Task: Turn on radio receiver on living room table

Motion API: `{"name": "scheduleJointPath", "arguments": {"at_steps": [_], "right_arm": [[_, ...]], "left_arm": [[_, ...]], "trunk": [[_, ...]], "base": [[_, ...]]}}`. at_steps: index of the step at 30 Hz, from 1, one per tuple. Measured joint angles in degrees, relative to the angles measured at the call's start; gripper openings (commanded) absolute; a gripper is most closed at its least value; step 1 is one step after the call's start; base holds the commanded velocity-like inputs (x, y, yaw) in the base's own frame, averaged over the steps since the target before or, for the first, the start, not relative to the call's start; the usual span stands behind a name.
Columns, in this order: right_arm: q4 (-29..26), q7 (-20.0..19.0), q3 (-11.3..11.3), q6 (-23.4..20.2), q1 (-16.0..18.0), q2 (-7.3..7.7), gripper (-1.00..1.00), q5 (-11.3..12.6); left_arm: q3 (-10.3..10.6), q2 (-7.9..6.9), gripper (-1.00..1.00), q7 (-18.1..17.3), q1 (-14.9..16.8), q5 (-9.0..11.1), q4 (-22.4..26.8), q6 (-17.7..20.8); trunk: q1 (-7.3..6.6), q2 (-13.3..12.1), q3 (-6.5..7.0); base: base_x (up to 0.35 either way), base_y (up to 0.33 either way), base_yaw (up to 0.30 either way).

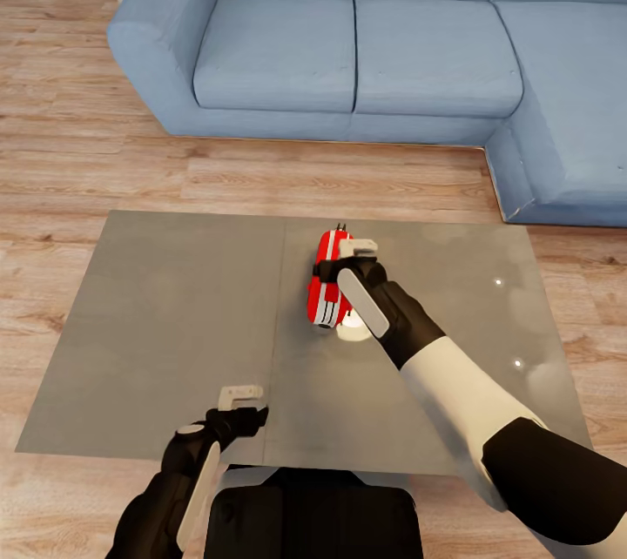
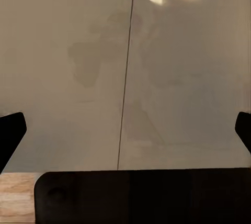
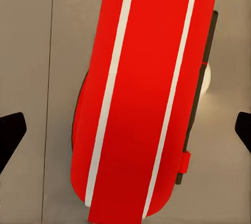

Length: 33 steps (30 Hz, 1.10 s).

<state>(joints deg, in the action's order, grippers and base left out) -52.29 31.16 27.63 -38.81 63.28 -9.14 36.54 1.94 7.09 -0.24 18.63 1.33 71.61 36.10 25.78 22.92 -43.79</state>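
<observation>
From the head camera, a red radio (image 1: 329, 289) with white bands stands upright on a large grey glossy table (image 1: 165, 315), a little right of the table's middle seam. The right gripper (image 1: 345, 273) hangs directly over the radio, covering part of it; whether it touches the radio cannot be told. A blue corner sofa (image 1: 366, 45) stands on the far side, on a light wood floor (image 1: 78, 158). The left gripper (image 1: 244, 407) hovers over the table's near edge, holding nothing. The right wrist camera shows what the head camera hides: the radio's (image 3: 144, 103) red top close up, with the black fingertips (image 3: 11, 130) spread wide on either side. The left wrist camera shows bare tabletop (image 2: 68, 77), the seam, a lamp reflection, and fingertips (image 2: 10, 130) spread wide.
</observation>
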Motion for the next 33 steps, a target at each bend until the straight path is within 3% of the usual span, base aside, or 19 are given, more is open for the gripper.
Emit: {"name": "scheduleJointPath", "arguments": {"at_steps": [6,7,8,17,30,33], "right_arm": [[-1.9,1.3,-0.2,-1.9,0.0,-0.13,1.0,0.0],[-7.8,4.9,-0.2,-8.9,0.0,-0.37,1.0,0.1],[-8.7,5.7,-0.2,-9.3,0.0,-0.42,1.0,0.3],[-9.7,6.9,-0.4,-9.7,0.0,-0.35,1.0,0.6],[-9.7,7.0,-0.6,-8.8,0.0,0.02,1.0,0.4],[-9.7,7.2,-2.4,-8.4,0.0,0.19,1.0,0.4]], "left_arm": [[0.0,-0.03,1.0,0.0,0.0,0.1,-0.2,0.0],[0.0,-0.05,1.0,0.0,0.0,0.1,-0.2,0.0],[0.0,-0.04,1.0,0.0,0.0,0.1,-0.2,0.0],[0.0,-0.06,1.0,0.0,0.0,0.1,-0.2,0.0],[0.0,-0.06,1.0,0.0,0.0,0.1,-0.2,0.0],[0.0,-0.06,1.0,0.0,0.0,0.1,-0.2,0.0]], "trunk": [[0.0,0.0,0.0],[0.0,0.0,0.01],[0.0,0.0,0.0],[0.0,0.0,-0.14],[0.0,0.0,-0.16],[0.0,0.0,-0.16]], "base": [[0.0,0.0,0.0],[0.0,0.0,0.0],[0.0,0.0,0.0],[0.0,0.0,0.156],[0.0,0.0,0.011],[0.0,0.0,0.0]]}}
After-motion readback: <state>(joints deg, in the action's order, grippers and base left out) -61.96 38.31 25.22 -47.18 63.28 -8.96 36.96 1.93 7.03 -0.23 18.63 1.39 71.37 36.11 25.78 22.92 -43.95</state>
